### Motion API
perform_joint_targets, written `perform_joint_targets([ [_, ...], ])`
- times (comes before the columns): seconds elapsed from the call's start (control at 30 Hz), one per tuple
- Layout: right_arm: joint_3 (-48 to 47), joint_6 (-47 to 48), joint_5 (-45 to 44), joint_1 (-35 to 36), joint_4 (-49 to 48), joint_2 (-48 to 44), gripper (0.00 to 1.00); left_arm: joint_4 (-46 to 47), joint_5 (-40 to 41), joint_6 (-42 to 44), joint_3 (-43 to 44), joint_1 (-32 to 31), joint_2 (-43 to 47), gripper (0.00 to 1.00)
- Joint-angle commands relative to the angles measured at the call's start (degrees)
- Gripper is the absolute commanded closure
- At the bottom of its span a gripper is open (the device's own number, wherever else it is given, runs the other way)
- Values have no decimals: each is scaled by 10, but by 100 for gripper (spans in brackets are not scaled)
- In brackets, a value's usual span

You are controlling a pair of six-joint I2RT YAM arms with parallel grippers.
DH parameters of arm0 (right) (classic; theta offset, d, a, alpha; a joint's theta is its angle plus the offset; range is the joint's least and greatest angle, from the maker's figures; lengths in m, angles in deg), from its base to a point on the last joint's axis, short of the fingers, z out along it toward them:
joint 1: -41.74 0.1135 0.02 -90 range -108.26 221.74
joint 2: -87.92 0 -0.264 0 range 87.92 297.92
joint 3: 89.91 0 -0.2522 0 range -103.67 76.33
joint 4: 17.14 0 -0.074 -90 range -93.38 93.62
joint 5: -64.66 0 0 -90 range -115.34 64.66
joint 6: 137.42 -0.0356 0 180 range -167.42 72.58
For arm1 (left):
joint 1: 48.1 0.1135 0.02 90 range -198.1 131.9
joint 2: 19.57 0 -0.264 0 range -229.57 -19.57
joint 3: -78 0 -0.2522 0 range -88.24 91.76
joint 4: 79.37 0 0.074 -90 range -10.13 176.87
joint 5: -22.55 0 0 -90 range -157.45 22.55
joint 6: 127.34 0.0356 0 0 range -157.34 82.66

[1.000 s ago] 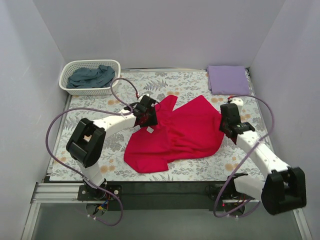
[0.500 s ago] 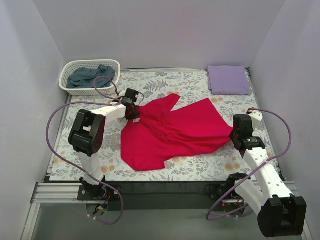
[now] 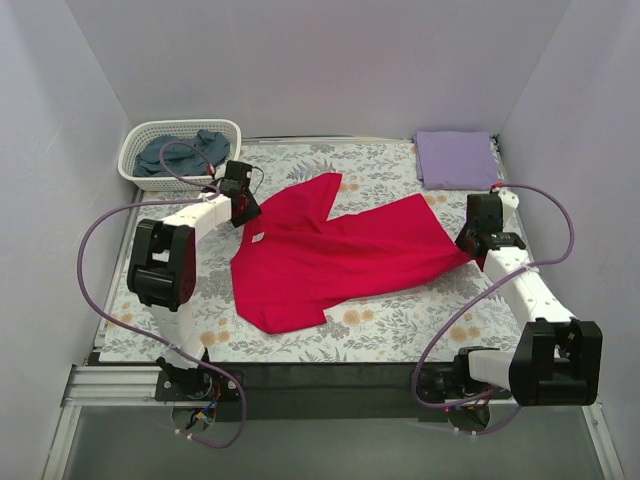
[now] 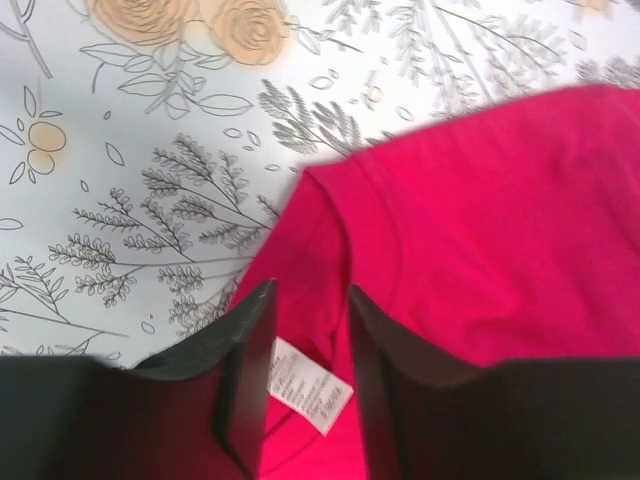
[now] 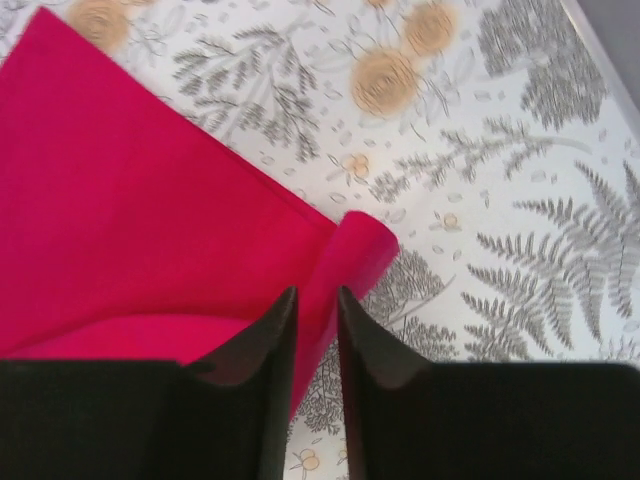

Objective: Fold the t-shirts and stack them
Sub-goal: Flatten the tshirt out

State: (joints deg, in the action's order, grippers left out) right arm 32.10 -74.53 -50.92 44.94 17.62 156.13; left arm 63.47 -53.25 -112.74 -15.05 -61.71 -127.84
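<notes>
Crimson t-shirt (image 3: pixel 330 260) is stretching flatter, fold-ready; L end effector (image 4: pixel 310 290) slightly parted over neck label (image 4: pixel 308 392), R end effector (image 5: pixel 317 292) narrow, grip unclear.

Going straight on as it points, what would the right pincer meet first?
The right pincer would first meet the red tee's curled corner just ahead of it, then the floral cover; depth is unclear.

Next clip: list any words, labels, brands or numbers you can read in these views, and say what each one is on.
White tag inside the red tee collar: a few printed lines, too blurred to read.
No other text, brand, number or sign shows in any view.
</notes>
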Motion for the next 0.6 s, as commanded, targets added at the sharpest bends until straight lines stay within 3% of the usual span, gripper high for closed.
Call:
perform_joint_targets([
  [0.0,-65,43,56,-2,-31,18,72,-2,-39,28,13,-6,81,61],
  [0.13,-40,65,103,-2,-30,1,47,0,-39,64,-29,-56,178,48],
  [0.2,-22,70,126,-1,-27,-11,42,2,-32,93,-55,-91,238,45],
  [0.3,12,79,197,1,-27,-34,42,-3,-26,123,-118,-196,306,32],
  [0.43,41,100,271,32,-18,-61,43,-26,-34,69,-208,-272,375,32],
  [0.57,92,85,276,53,-11,-77,43,-29,-46,28,-270,-345,392,31],
])
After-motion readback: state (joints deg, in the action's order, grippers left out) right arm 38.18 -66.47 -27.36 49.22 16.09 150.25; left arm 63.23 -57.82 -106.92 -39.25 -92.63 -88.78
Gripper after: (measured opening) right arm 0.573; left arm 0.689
